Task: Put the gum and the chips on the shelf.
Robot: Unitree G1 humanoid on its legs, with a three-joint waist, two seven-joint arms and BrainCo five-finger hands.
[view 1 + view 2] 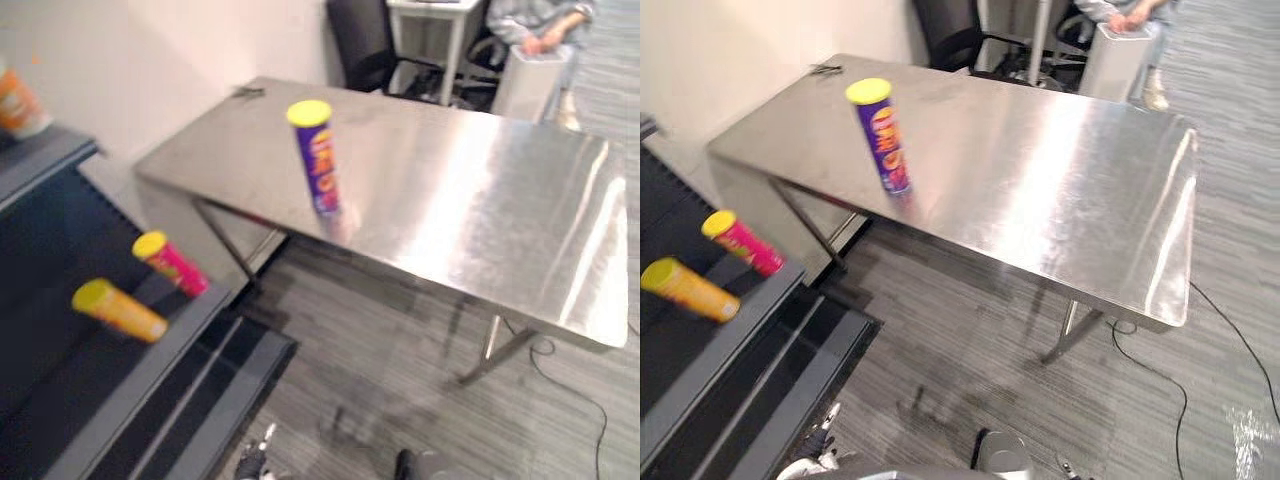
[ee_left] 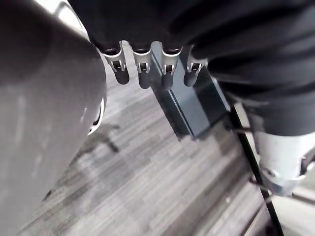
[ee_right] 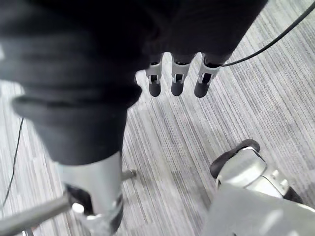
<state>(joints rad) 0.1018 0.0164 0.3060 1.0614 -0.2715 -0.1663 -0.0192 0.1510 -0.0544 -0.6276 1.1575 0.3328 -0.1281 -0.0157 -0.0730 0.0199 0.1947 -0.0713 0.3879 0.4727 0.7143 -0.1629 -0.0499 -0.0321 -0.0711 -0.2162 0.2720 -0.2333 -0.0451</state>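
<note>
Purple chips can (image 1: 318,160) stood upright on steel table (image 1: 480,210), well apart from shelf (image 1: 150,370). Pink can (image 1: 172,262) and orange can (image 1: 120,309) stood on shelf. Person (image 1: 540,25) sat beyond table. Left hand (image 2: 142,73) and right hand (image 3: 177,81) hung over floor, fingers straight, empty.

I read this as an office turned test room: grey striped carpet floor (image 1: 380,360), a black swivel office chair (image 1: 360,40) by a white desk (image 1: 430,12), a seated person (image 1: 540,25), a long brushed-steel counter (image 1: 480,200), and a dark grey metal shelf (image 1: 150,370).
</note>
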